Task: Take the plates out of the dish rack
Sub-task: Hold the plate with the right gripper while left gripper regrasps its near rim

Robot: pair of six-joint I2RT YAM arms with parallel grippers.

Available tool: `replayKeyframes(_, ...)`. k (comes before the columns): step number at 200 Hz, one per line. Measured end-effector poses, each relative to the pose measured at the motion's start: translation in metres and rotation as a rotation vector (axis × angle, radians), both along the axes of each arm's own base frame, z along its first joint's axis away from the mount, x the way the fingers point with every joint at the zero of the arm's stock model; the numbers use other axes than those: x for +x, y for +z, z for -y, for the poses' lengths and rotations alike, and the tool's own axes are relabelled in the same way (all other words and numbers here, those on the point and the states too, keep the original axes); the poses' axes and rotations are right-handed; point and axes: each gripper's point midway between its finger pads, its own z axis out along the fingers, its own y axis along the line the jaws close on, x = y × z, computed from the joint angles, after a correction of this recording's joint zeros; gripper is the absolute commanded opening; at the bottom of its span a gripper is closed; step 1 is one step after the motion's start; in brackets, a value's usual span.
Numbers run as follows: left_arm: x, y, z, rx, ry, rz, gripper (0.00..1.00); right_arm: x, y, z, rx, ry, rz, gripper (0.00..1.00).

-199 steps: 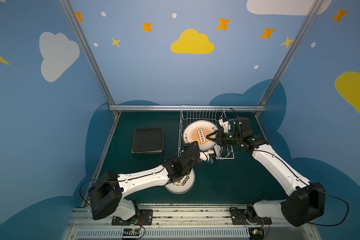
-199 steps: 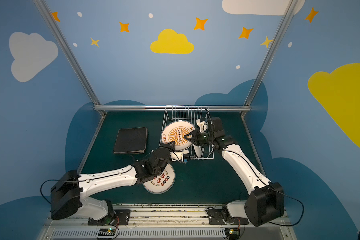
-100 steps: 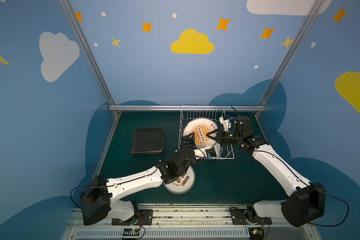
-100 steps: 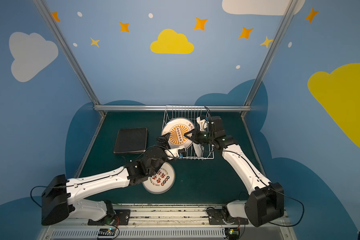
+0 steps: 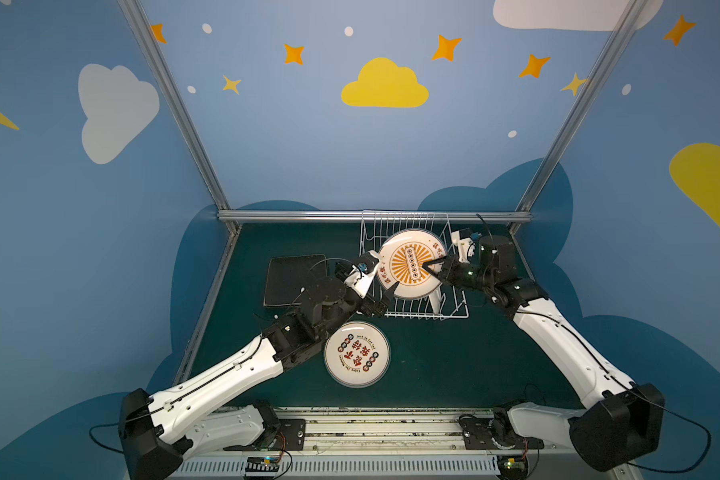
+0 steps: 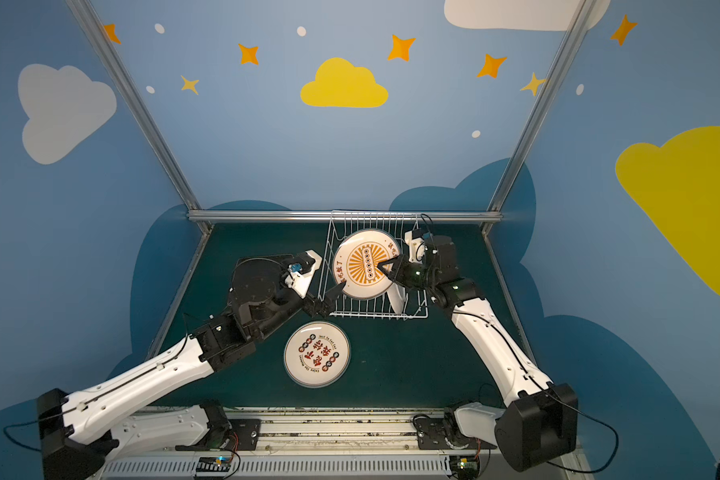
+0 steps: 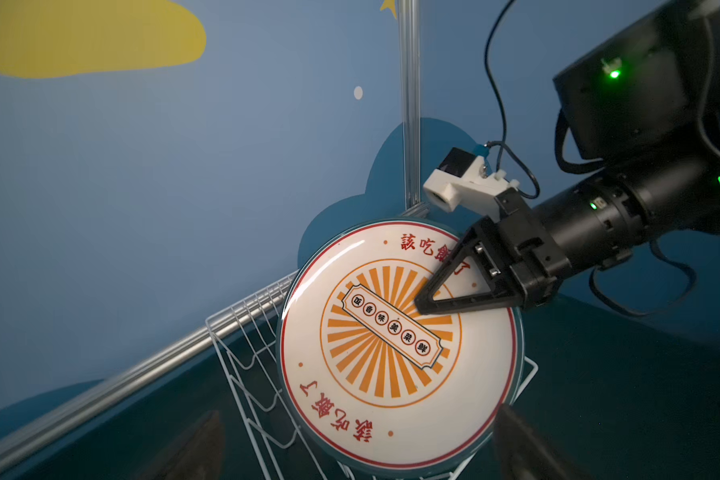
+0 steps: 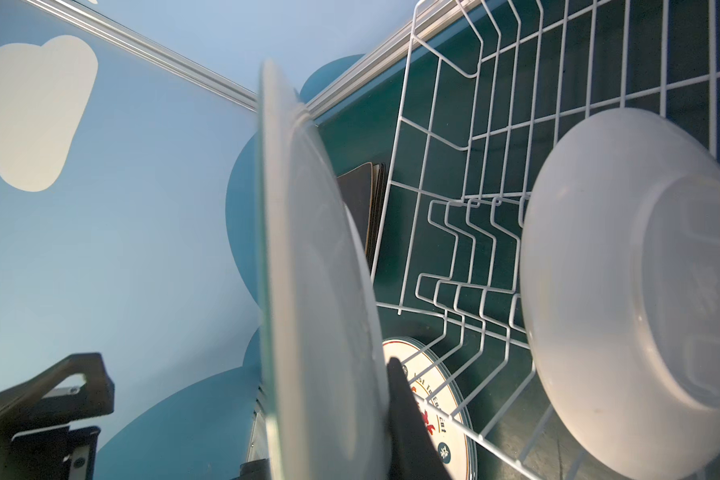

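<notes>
My right gripper (image 5: 427,266) (image 6: 381,266) is shut on the rim of a round white plate (image 5: 408,266) (image 6: 360,266) with an orange sunburst, holding it upright over the dish rack (image 5: 425,316) (image 6: 375,316). One of its fingers (image 7: 454,286) lies across the plate's face (image 7: 391,374), and the plate shows edge-on (image 8: 308,249) in the right wrist view. My left gripper (image 5: 385,299) (image 6: 329,301) stands open and empty at the rack's front left, by the plate's lower rim. Another white plate (image 5: 435,299) (image 8: 632,291) stands in the rack. A third round plate (image 5: 357,354) (image 6: 316,354) lies flat on the table.
A stack of black square plates (image 5: 285,280) (image 8: 362,208) lies left of the rack, partly under my left arm. The rack sits against the rear metal rail (image 5: 308,215). Blue walls close in both sides of the green table (image 5: 454,365).
My left gripper has opened wide and moved forward and left from the rack's front to beside the held plate. The right gripper has raised the sunburst plate slightly.
</notes>
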Motion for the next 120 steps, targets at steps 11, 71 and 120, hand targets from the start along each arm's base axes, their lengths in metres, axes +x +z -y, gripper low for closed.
replayKeyframes(11,0.008,-0.003,-0.007,-0.082,0.006,-0.080,1.00,-0.001,0.002,0.001,0.000,0.001,0.014,0.00)
replayKeyframes(71,0.044,-0.033,-0.039,-0.448,0.027,-0.437,0.99,-0.003,0.016,0.000,0.023,0.028,0.089,0.00)
replayKeyframes(120,0.056,-0.069,-0.009,-0.539,-0.092,-0.661,0.97,-0.006,0.020,-0.006,0.052,0.072,0.101,0.00)
